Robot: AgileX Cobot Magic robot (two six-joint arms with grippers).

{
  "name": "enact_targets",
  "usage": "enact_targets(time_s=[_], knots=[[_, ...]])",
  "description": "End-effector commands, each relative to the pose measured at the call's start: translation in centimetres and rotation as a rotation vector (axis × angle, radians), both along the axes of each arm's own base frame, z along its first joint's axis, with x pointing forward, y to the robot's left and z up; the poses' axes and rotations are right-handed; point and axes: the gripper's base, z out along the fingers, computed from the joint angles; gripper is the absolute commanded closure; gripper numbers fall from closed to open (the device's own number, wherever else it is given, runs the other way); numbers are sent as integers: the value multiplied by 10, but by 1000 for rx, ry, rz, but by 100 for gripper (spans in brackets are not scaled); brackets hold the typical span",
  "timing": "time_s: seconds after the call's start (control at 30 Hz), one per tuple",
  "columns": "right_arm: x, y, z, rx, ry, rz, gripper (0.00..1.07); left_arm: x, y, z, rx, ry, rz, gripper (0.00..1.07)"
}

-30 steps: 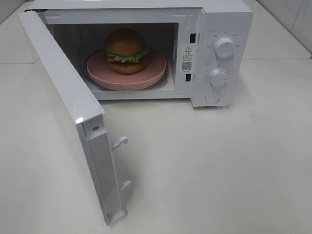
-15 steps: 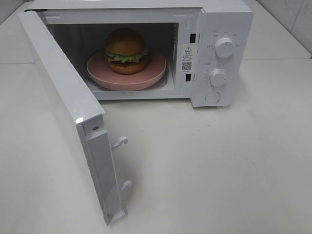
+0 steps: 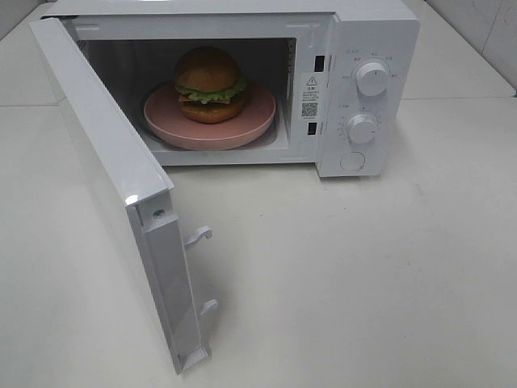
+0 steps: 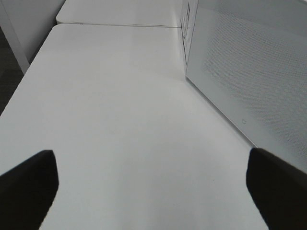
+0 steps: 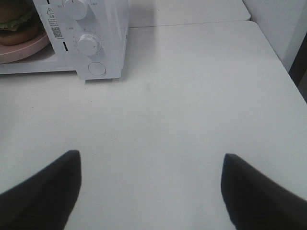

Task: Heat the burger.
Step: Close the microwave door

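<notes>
Burger [image 3: 210, 83] sits on one pink plate [image 3: 258, 121] inside the one microwave [image 3: 376, 32]. The door [image 3: 105, 162] hangs wide open toward the near left. Two knobs [image 3: 371, 78], one round button [image 3: 352, 161] and two latch hooks [image 3: 199, 236] show, but no arm. My guess at the risk: the plate's near rim lies close to the opening, so a hard swing of the door could jolt it. The hooks could also miss their slots and leave the door ajar.

Left wrist: the left gripper [image 4: 153, 191] is spread wide and holds nothing, above bare table [image 4: 120, 96] beside the door's outer face. A push near the hinge might slide the whole microwave.

Right wrist: the right gripper [image 5: 151, 191] gapes empty too, well short of the knobs. A loose pinch there could slip and mis-set the timer.
</notes>
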Motion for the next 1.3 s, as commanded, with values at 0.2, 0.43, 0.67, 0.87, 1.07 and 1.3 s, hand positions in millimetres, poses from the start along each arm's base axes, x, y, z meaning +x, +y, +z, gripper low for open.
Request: enact_targets(time_s=[0.2, 0.43, 0.67, 0.87, 1.07, 1.3], knots=[[-4, 0, -2, 17, -25, -8, 31, -2, -2, 7, -21, -53, -12, 7], [-4, 0, -2, 17, -25, -8, 31, 18, 0, 25, -25, -121, -6, 48], [-4, 0, -2, 17, -25, -8, 31, 46, 0, 34, -42, -131, -3, 82], [-4, 0, -2, 17, -25, -8, 31, 77, 1, 39, -67, -137, 3, 107], [-4, 0, -2, 17, -25, -8, 31, 112, 4, 42, -67, -198, 21, 107], [-4, 0, -2, 17, -25, -8, 31, 147, 9, 16, -54, -333, 60, 107]])
